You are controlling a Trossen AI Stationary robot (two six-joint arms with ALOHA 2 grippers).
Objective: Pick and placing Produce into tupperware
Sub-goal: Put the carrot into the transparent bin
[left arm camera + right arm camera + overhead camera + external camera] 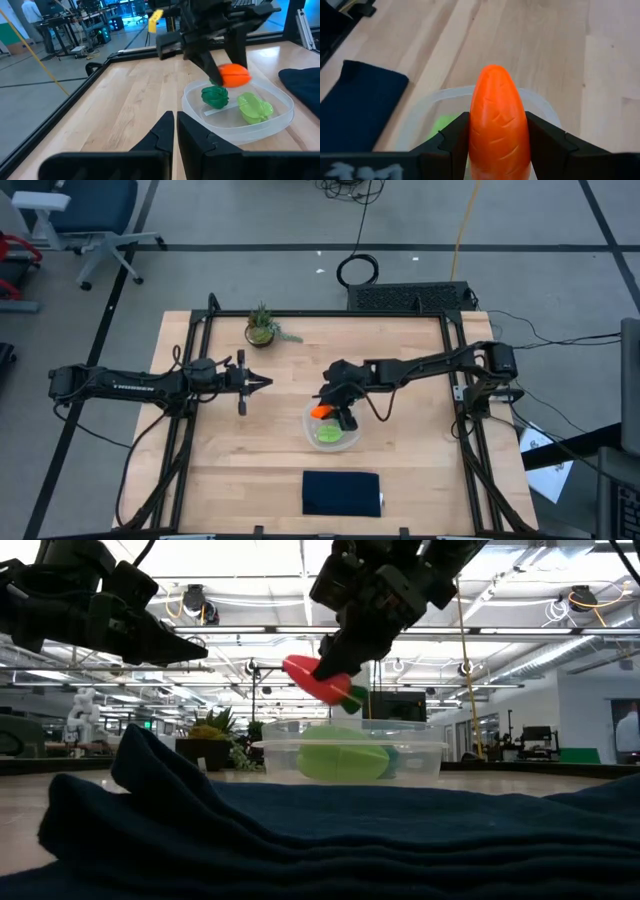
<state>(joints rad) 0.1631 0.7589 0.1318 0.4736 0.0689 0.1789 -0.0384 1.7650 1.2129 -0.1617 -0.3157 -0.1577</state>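
Clamped on the carrot (497, 120), my right gripper (335, 408) hangs above the tub (350, 437), its two fingers pressing the carrot's sides. From these jaws the tub lies directly below, a clear gap under the carrot in the low view. The carrot's long axis runs forward between the fingers, rounded orange end leading, tilted up. I judge a release here should land it inside. Already in the tub are the dark green lump (215, 96) and the leaf (255, 107). My left gripper (262, 384) waits well off to the side, jaws together. The carrot's green tip is hidden in my wrist view.
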